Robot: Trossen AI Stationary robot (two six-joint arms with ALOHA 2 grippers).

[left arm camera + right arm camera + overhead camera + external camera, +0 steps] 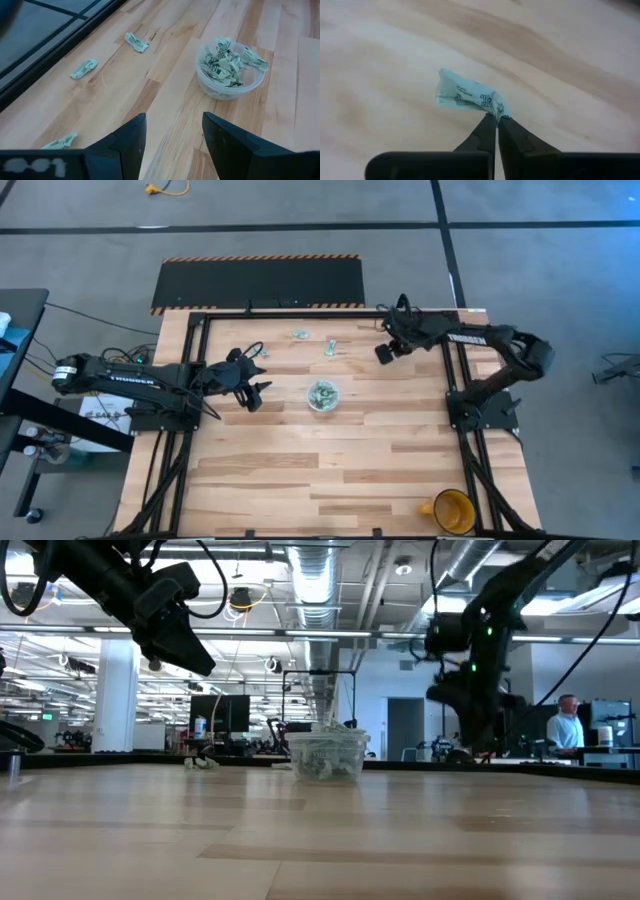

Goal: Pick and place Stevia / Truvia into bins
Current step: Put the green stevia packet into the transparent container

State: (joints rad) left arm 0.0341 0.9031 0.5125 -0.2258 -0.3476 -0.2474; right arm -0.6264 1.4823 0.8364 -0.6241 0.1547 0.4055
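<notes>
The clear cup [322, 396] stands mid-table with several crumpled green-and-white sachets inside; it also shows in the left wrist view [230, 75] and the low view [327, 755]. Loose sachets lie flat on the wood near the far edge [299, 334] [330, 346]; three loose sachets also show in the left wrist view [136, 42] [83, 68] [60, 142]. My left gripper [252, 392] [174, 122] hovers open, left of the cup. My right gripper [383, 352] [497, 119] is near the far edge, right of the loose sachets, shut on one sachet [467, 96]. My right gripper pinches a crumpled sachet by one end [495, 112], between its two fingertips only. The rest of the sachet sticks out past the fingertips [489, 125]. The wood behind it is blurred, and the sachet looks lifted off the table.
A yellow-orange mug [452, 510] stands at the near right corner. Black frame rails [455, 370] run along both table sides and the far edge. Bare wood fills the near half of the table. A person [567, 725] shows in the room beyond.
</notes>
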